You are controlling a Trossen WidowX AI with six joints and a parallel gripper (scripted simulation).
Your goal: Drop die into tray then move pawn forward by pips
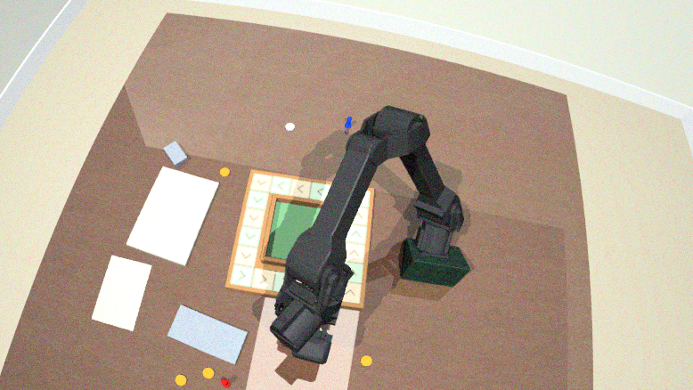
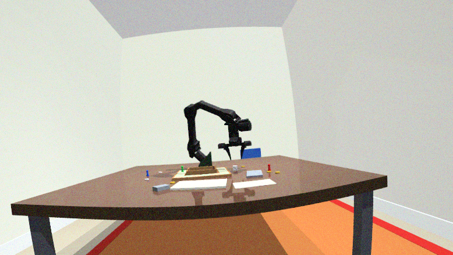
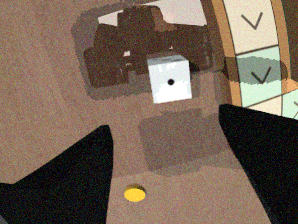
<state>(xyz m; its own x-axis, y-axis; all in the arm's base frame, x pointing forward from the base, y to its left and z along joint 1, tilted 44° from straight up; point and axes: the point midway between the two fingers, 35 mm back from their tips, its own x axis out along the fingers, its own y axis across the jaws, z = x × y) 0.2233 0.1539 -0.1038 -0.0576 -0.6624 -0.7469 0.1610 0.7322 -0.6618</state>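
A white die (image 2: 234, 167) (image 3: 170, 85) lies on the table beside the board, one pip on top; the arm hides it in the top view. My gripper (image 2: 236, 159) (image 3: 165, 123) points down above the die, open and empty, the die beyond the fingertips in the wrist view. The arm hides the fingertips in the top view. The board (image 1: 253, 217) (image 2: 177, 179) (image 3: 250, 40) carries arrowed squares around the green-floored dice tray (image 1: 286, 223), which looks empty where it shows. A green pawn (image 2: 182, 169) stands on the board's ring; the arm covers it in the top view.
A blue pawn (image 1: 348, 122) (image 2: 147, 173) and a red pawn (image 1: 225, 382) (image 2: 269, 167) stand off the board. White slabs, a blue-grey slab (image 1: 207, 334), a small block (image 1: 175, 153) and several discs lie around. A yellow disc (image 1: 366, 361) (image 3: 135, 194) is near the die.
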